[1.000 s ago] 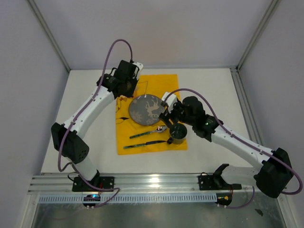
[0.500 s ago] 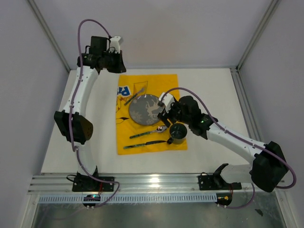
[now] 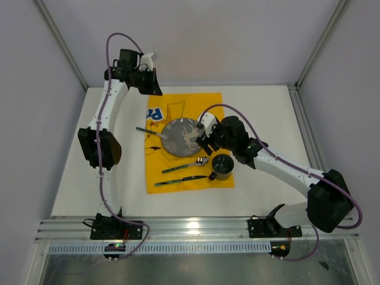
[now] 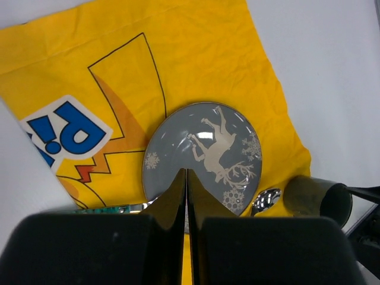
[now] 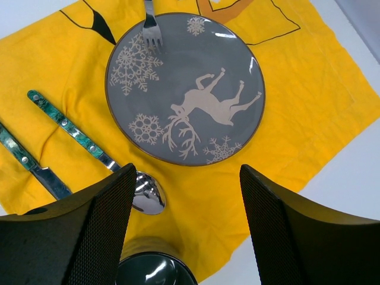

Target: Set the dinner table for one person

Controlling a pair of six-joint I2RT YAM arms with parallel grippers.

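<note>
The grey reindeer plate (image 3: 181, 136) (image 5: 185, 89) lies on a yellow cloth (image 3: 189, 107) on the white dinner table (image 3: 267, 113). A fork (image 3: 148, 132) rests with its tines (image 5: 152, 31) on the plate's left rim and its handle pointing left. Below the plate lie a spoon (image 3: 189, 164) (image 5: 146, 193) and a knife (image 3: 181, 180). A dark cup (image 3: 222, 167) (image 5: 153, 272) stands at the cloth's right edge. My left gripper (image 3: 151, 85) (image 4: 187, 173) is shut and empty, raised high behind the cloth. My right gripper (image 3: 200, 141) (image 5: 187, 193) hovers open over the cloth between plate and cup.
Grey walls and metal frame posts (image 3: 59, 47) enclose the table on three sides. An aluminium rail (image 3: 190, 228) runs along the near edge. The left arm's elbow (image 3: 98, 147) stands over the table's left strip.
The left gripper moved back away from the plate, then shut. The fork now lies with tines on the plate, handle swung left. The right gripper edged toward the plate.
</note>
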